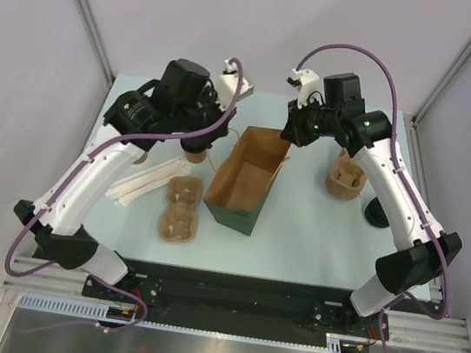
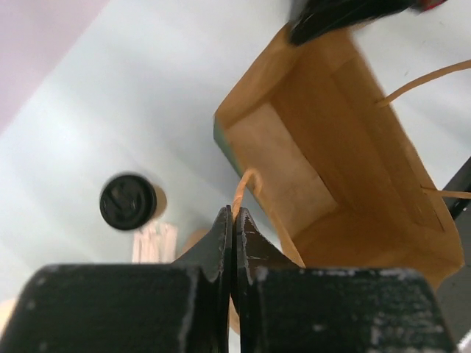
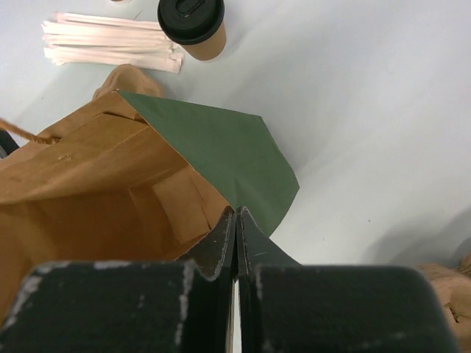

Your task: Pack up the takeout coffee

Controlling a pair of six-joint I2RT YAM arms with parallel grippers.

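The takeout coffee point(image 3: 193, 22), a tan cup with a black lid point(image 1: 193, 156), stands on the table beside the stirrers; its lid also shows in the left wrist view point(image 2: 128, 201). In the top view it is mostly hidden under my left arm. The green bag point(image 1: 232, 215) with a brown inside stands open at the table's middle. My left gripper point(image 2: 233, 213) is shut on the bag's paper handle point(image 2: 246, 184) at the left rim. My right gripper point(image 3: 237, 213) is shut on the bag's rim point(image 3: 221, 213) at its right side point(image 1: 287, 140).
Paper-wrapped stirrers point(image 1: 142, 183) lie left of the bag. A brown pulp cup carrier point(image 1: 181, 210) lies at the bag's front left, another point(image 1: 347, 176) at the right. A black object point(image 1: 376, 216) stands near the right arm.
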